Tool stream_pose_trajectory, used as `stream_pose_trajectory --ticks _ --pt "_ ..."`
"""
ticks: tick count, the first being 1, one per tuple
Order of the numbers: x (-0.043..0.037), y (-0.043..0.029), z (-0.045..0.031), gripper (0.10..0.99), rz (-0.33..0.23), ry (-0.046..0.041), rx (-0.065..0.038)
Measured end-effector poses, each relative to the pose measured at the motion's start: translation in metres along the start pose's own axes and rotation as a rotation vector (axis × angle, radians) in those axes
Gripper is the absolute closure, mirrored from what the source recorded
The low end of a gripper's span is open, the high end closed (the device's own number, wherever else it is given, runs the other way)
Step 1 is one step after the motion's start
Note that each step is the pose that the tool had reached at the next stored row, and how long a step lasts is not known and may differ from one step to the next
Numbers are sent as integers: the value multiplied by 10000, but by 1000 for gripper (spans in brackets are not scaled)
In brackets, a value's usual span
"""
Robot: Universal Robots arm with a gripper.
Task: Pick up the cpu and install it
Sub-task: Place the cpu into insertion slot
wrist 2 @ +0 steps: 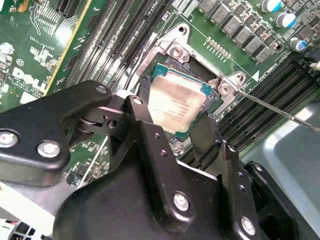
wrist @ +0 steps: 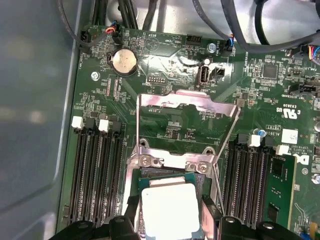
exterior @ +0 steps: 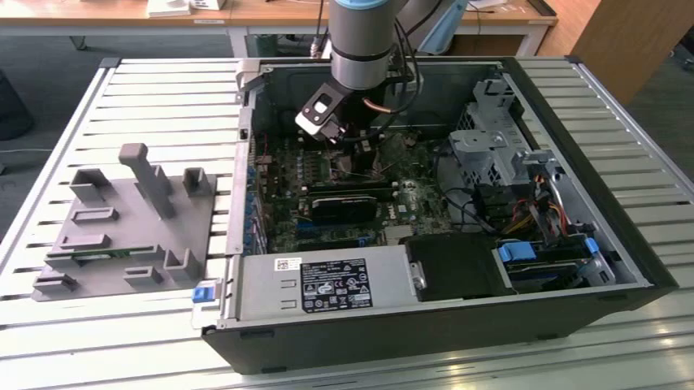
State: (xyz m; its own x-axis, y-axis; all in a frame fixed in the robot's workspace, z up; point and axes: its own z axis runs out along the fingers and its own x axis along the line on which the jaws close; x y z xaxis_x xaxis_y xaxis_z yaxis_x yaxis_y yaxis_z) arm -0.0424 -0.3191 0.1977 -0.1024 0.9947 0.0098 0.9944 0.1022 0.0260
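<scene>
Sitting on the slatted table [exterior: 162, 97]: open computer case [exterior: 434, 341], lying on its side, taking most of the exterior view's right. Arm [exterior: 363, 32] comes down from above into the case's upper middle. Grey power supply [exterior: 325, 284] sits along the case's near edge. Grey fixture tray [exterior: 119, 236] with upright pegs is on the table at the exterior view's left, apart from the case.

Green motherboard [exterior: 325, 175] covers the case floor under the arm.

Gripper [wrist 2: 172, 117] is right over the socket [wrist 2: 172, 70]. Its black fingers [wrist 2: 150, 145] flank the cpu [wrist 2: 177, 102] [wrist: 170, 210] on two opposite edges and look clamped onto it. Silver top faces up in both wrist views.

The cpu sits inside the socket frame's outline, twisted askew to it; can't tell whether it's fully seated or just above the contacts.

Metal load plate [wrist: 187, 100] is hinged up and open, away from the cpu. Thin lever wire [wrist 2: 280, 110] angles off from the socket corner. Black memory slots [wrist: 95, 170] run on both sides of the socket. Coin cell [wrist: 123, 61] is on the board beyond the load plate.
</scene>
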Motion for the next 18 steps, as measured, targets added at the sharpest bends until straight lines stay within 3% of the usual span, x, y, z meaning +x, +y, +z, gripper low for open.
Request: stream_pose_trajectory --ticks 10,11,12,18 --pt "0 -2 21 502 -11 -4 4" --pt "1 -1 22 557 -10 -1 1" --pt "1 -1 22 557 -3 0 0" --pt "3 -1 18 557 605 -16 -4"
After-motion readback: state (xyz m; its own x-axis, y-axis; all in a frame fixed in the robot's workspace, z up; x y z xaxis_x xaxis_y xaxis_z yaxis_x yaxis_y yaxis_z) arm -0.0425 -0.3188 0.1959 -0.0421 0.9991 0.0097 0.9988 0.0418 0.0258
